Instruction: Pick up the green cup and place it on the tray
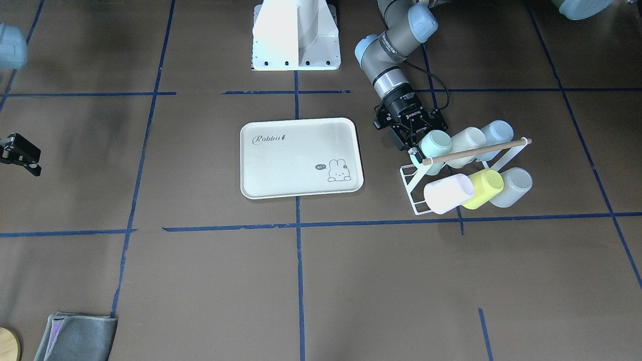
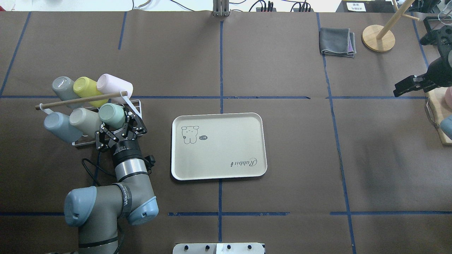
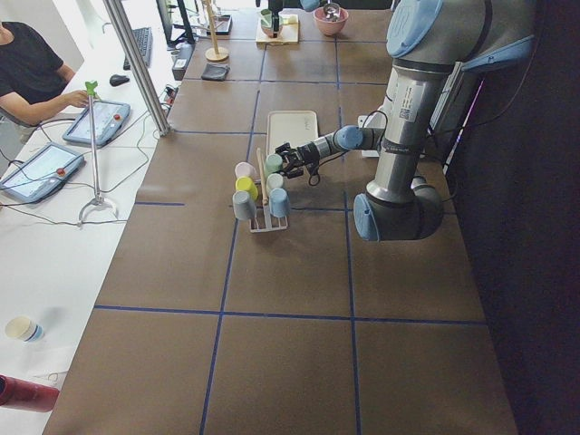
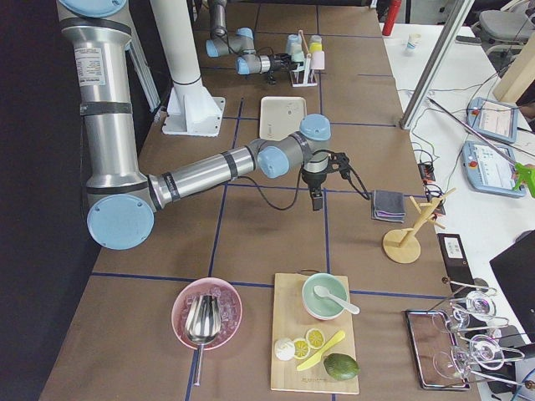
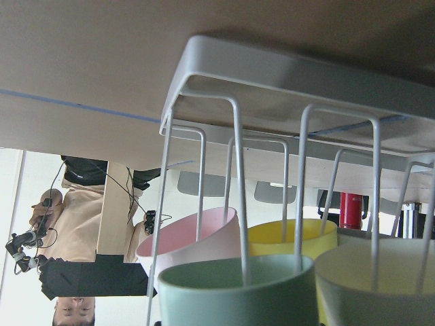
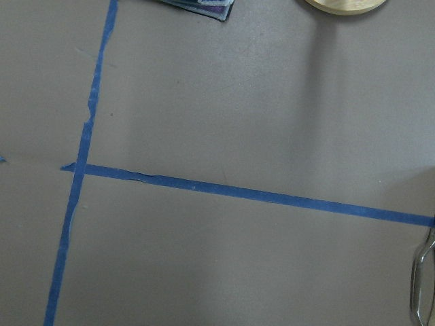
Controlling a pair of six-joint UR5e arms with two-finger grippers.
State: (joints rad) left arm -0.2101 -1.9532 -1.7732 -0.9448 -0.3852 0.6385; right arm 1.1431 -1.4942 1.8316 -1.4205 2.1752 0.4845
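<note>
The green cup [image 1: 435, 144] [image 2: 111, 115] is a pale mint tumbler hanging tilted on the nearest corner peg of a white wire rack [image 1: 411, 183] [image 2: 136, 106]. My left gripper [image 1: 419, 136] [image 2: 118, 123] is open, with its fingers on either side of this cup. In the left wrist view the green cup [image 5: 238, 295] fills the bottom centre, with a rack wire running into it. The cream tray [image 1: 291, 165] [image 2: 219, 155] lies flat beside the rack and holds nothing. My right gripper [image 1: 20, 155] [image 2: 402, 88] hovers far off at the table's other end and looks open.
Several other cups hang on the rack, among them a yellow cup [image 1: 484, 188] and a pale pink cup [image 1: 448, 193], under a wooden rod [image 1: 476, 152]. A folded grey cloth [image 2: 337, 42] and a wooden stand [image 2: 378, 38] sit at the far right. A person [image 3: 27, 72] sits beside the table.
</note>
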